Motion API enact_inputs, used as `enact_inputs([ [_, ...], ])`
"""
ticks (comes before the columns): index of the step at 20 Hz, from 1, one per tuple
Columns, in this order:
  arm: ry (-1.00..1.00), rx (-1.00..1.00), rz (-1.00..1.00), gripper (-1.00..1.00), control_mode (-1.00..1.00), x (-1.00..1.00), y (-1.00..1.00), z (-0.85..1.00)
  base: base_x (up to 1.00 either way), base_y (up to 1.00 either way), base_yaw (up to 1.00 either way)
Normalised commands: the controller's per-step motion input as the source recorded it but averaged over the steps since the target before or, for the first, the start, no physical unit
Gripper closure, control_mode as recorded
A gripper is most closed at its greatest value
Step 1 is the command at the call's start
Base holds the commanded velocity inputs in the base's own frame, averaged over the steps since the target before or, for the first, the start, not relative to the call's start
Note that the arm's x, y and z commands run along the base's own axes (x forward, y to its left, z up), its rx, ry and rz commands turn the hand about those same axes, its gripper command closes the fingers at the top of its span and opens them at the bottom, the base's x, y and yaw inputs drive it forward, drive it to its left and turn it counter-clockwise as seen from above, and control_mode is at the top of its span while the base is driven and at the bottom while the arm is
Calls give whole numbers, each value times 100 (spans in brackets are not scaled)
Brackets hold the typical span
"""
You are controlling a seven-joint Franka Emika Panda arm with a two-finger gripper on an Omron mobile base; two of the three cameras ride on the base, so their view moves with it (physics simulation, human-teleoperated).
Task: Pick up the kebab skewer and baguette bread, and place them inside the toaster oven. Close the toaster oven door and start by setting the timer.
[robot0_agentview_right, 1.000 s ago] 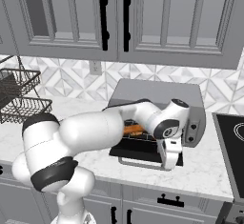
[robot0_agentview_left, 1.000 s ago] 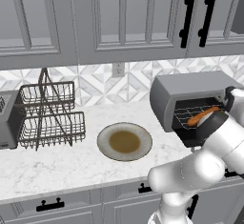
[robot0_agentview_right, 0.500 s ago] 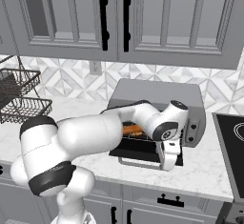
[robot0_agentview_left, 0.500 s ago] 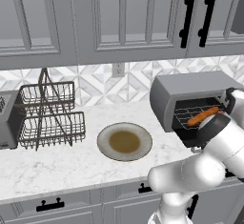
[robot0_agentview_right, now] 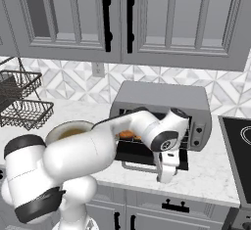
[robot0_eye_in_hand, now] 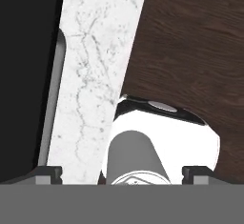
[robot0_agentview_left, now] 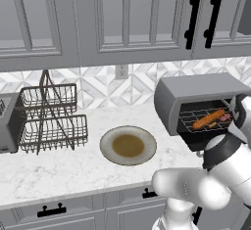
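A white marble desk point(robot0_agentview_left: 59, 168) runs under grey wall cupboards point(robot0_agentview_left: 127, 18) with black bar handles, backed by a grey and white patterned tile wall point(robot0_agentview_left: 122, 84); grey drawers sit below its front edge. Toward the left end stands a wire dish rack point(robot0_agentview_left: 49, 119) with a grey slot toaster point(robot0_agentview_left: 7, 124) beside it, cut off by the picture's edge. Near the middle of the desk lies a round plate point(robot0_agentview_left: 128, 146) with a brown centre. At the right end a dark cooktop point(robot0_agentview_right: 238, 146) begins.

The toaster oven point(robot0_agentview_left: 201, 102) stands toward the back right of the desk, its door point(robot0_agentview_right: 147, 156) folded down toward the front edge. In the left base view the baguette bread point(robot0_agentview_left: 208, 119) lies on the wire rack inside, with the kebab skewer point(robot0_agentview_left: 224, 118) just beside its right end, small and partly hidden by the arm. In the right base view the arm covers most of the oven mouth, leaving only an orange sliver of the bread point(robot0_agentview_right: 128, 135).

The gripper point(robot0_agentview_right: 165, 171) hangs in front of the lowered door in the right base view, pointing down at the desk. The hand view looks down at a strip of marble beside dark wood floor point(robot0_eye_in_hand: 190, 46); its finger tips point(robot0_eye_in_hand: 47, 173) stand far apart at the bottom corners, open and holding nothing.
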Motion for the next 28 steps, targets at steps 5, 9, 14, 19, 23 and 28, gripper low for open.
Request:
enact_inputs([
  [5, 0, 0, 0, -100, -100, 9, 38, -7, 0, 0, 0],
  [9, 0, 0, 0, -100, -100, 2, 23, -19, 0, 0, 0],
  [14, 0, 0, 0, -100, -100, 35, 5, -4, 0, 0, 0],
  [19, 0, 0, 0, -100, -100, 54, 0, 0, 0, 0, 0],
  [23, 0, 0, 0, -100, -100, 47, 0, 0, 0, 0, 0],
  [28, 0, 0, 0, -100, -100, 51, 0, 0, 0, 0, 0],
])
